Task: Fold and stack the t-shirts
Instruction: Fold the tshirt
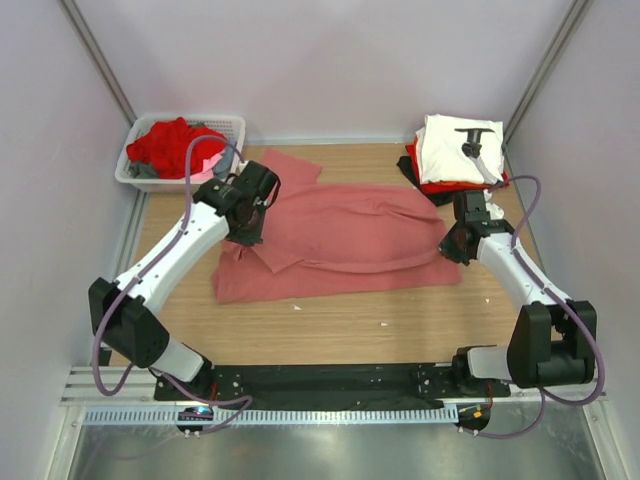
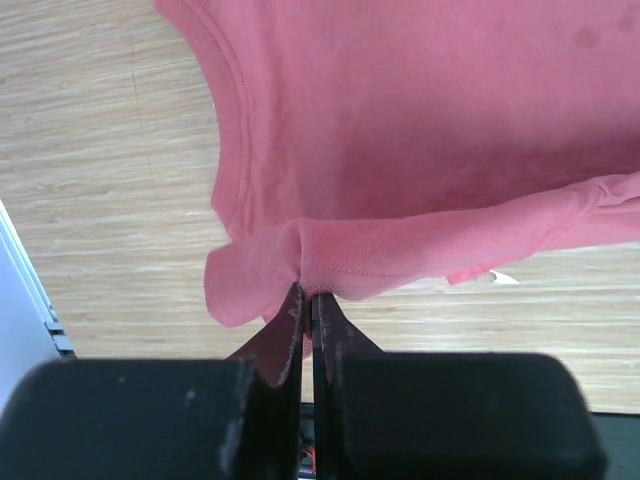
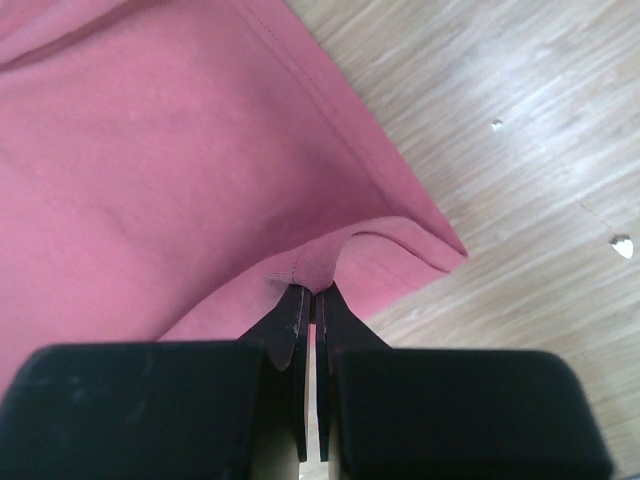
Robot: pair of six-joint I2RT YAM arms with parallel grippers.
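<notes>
A large salmon-pink t-shirt point(image 1: 340, 235) lies spread across the middle of the table, partly folded. My left gripper point(image 1: 247, 222) is shut on its left edge near the collar; in the left wrist view the hem bunches at the fingertips point(image 2: 308, 292) of that salmon-pink t-shirt point(image 2: 420, 120). My right gripper point(image 1: 452, 243) is shut on the shirt's right edge, the cloth point(image 3: 150, 170) pinched at its tips point(image 3: 315, 290). A stack of folded tees point(image 1: 455, 155), white on top over red and black, sits at the back right.
A white plastic basket point(image 1: 232, 124) at the back left holds red and grey clothes point(image 1: 170, 145). A black object point(image 1: 478, 133) lies on the white tee. Grey walls close in left and right. Small white scraps point(image 3: 621, 245) dot the wood.
</notes>
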